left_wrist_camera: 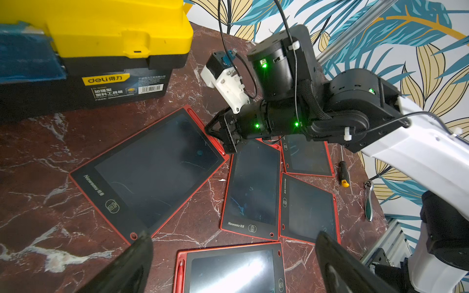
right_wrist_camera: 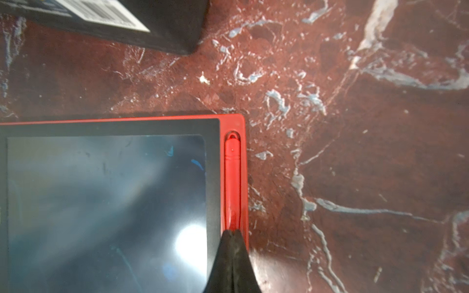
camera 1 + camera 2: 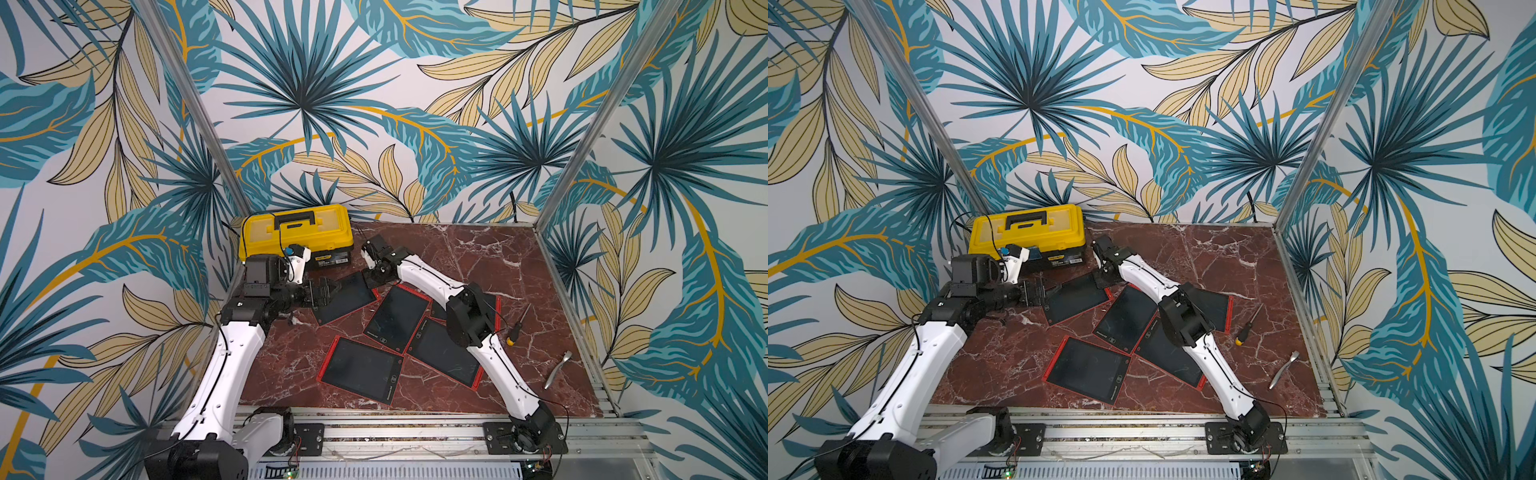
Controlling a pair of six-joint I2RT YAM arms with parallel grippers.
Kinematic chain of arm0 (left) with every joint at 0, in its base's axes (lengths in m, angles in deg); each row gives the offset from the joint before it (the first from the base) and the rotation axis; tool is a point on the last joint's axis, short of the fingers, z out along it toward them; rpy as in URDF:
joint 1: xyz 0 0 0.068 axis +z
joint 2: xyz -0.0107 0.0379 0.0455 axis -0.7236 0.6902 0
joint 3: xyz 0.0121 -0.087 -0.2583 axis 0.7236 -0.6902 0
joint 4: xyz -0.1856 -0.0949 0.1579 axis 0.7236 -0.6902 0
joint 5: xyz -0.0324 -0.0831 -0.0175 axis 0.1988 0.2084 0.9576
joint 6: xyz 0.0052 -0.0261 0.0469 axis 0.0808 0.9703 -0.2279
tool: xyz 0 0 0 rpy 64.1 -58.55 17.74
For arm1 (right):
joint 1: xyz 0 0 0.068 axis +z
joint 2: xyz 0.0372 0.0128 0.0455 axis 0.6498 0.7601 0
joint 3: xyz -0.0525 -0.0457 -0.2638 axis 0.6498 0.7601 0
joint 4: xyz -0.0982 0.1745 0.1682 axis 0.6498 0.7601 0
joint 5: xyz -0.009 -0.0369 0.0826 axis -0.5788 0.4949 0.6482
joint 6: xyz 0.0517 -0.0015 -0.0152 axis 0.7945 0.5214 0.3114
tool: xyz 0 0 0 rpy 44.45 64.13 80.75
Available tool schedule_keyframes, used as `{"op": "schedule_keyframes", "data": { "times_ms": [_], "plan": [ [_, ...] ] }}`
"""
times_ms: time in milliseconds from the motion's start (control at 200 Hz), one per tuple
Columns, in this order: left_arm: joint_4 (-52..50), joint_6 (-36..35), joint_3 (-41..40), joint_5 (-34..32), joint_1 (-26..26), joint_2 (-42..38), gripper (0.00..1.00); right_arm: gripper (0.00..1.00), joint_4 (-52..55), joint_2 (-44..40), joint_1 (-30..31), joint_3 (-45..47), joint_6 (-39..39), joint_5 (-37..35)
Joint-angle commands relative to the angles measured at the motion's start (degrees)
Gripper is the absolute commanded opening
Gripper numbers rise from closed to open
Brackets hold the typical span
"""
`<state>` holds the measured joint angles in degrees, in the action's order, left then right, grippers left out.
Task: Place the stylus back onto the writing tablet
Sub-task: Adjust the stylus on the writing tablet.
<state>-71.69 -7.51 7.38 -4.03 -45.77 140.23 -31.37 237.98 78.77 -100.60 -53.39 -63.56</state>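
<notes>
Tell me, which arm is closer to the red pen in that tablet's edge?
The right. Its shut fingers sit on the red stylus in the edge slot of the tablet; the left arm's open fingers hover by the tablet's opposite side, clear of the stylus.

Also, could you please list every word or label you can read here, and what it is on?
"deli 得力": toolbox label.
"加强型 塑料工具箱": same label.
"Newsmy": tablet by the toolbox, and again on the next tablet.
Too small to read: barcode digits, fine print on the label.
</notes>
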Motion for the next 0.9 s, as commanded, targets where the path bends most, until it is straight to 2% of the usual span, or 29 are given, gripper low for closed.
{"op": "schedule_keyframes", "data": {
  "times_ms": [0, 165, 896],
  "plan": [
    [-0.51, -0.26, -0.81, 0.36, -0.05, -0.34, 1.0, 0.0, 5.17, 3.06, 0.98, 0.23, -2.06, -2.48],
    [-0.55, -0.18, -0.9, 0.19, -0.14, -0.63, 1.0, 0.0, 6.95, 4.17, 1.45, 0.44, -2.82, -4.22],
    [-0.47, 1.47, -0.46, -0.74, -1.39, -0.46, 1.0, 0.0, 17.19, 6.57, 1.84, -4.74, -5.51, -2.5]
  ]
}}
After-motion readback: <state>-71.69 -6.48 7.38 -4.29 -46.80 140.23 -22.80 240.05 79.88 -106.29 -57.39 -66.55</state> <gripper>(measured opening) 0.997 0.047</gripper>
